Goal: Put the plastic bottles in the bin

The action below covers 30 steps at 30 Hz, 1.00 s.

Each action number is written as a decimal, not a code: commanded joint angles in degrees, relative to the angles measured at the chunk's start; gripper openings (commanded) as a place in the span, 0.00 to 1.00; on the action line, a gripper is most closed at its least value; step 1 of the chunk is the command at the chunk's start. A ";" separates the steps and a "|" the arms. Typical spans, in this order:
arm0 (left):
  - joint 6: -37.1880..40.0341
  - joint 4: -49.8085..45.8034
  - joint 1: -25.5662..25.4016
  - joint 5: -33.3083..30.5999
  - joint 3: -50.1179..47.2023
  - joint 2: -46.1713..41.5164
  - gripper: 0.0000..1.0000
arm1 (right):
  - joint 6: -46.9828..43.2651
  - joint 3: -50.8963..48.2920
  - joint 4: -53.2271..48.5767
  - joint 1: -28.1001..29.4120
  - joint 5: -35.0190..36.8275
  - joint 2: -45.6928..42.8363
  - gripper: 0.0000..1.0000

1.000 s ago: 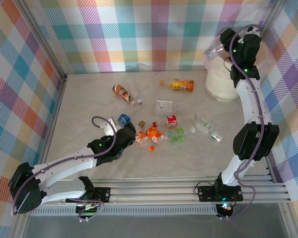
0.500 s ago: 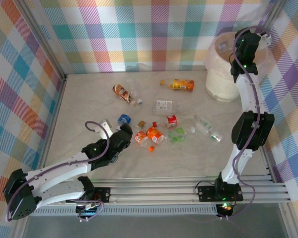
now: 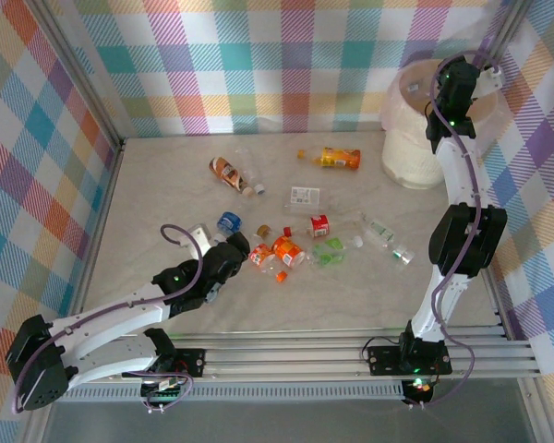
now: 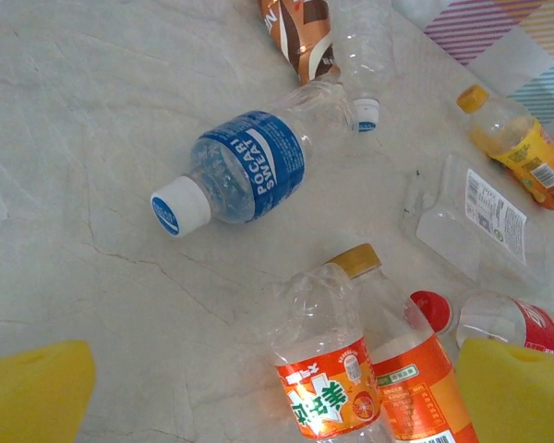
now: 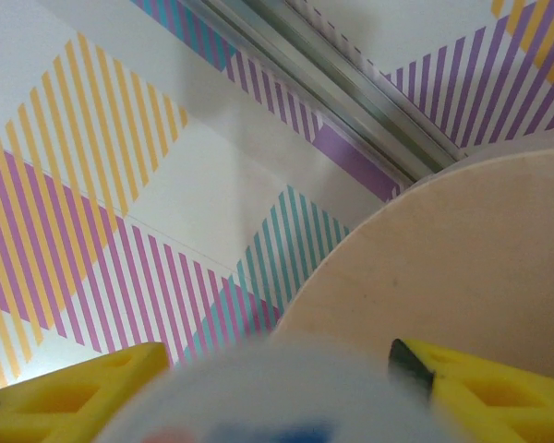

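**A:** Top external, first entry?
**B:** My left gripper [image 3: 243,249]: low over the table [image 3: 166,194], just beside the plastic bottles [image 3: 286,249] scattered mid-table. My right gripper [image 3: 454,81]: raised above the bin [image 3: 408,161], which stands in the far right corner.

**A:** Left wrist?
**B:** My left fingers [image 4: 32,392]: yellow, spread wide, holding nothing. Two orange-label bottles [image 4: 328,388] lie side by side on the table between them. One blue-label bottle [image 4: 249,166] lies on its side farther out, its white cap on the left. One brown-label bottle [image 4: 300,32] is at the far edge.

**A:** Right wrist?
**B:** My right fingers [image 5: 74,397]: yellow, one on each side of a blurred white object [image 5: 277,388]. Whether they grip it, I cannot tell. Behind them: a cream rounded surface [image 5: 462,268] and a striped wall [image 5: 120,185].
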 commanded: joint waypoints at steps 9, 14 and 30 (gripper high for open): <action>2.33 -0.20 1.43 3.23 2.39 3.62 1.00 | -3.21 -4.33 2.02 0.40 -5.97 -3.28 0.78; 2.69 -0.09 1.78 4.68 3.08 4.71 1.00 | -8.08 -2.65 -0.73 0.38 -12.21 -4.01 0.83; 2.49 -2.45 5.50 11.82 10.06 13.03 1.00 | -25.43 -18.36 -5.84 0.39 -33.72 -24.60 1.00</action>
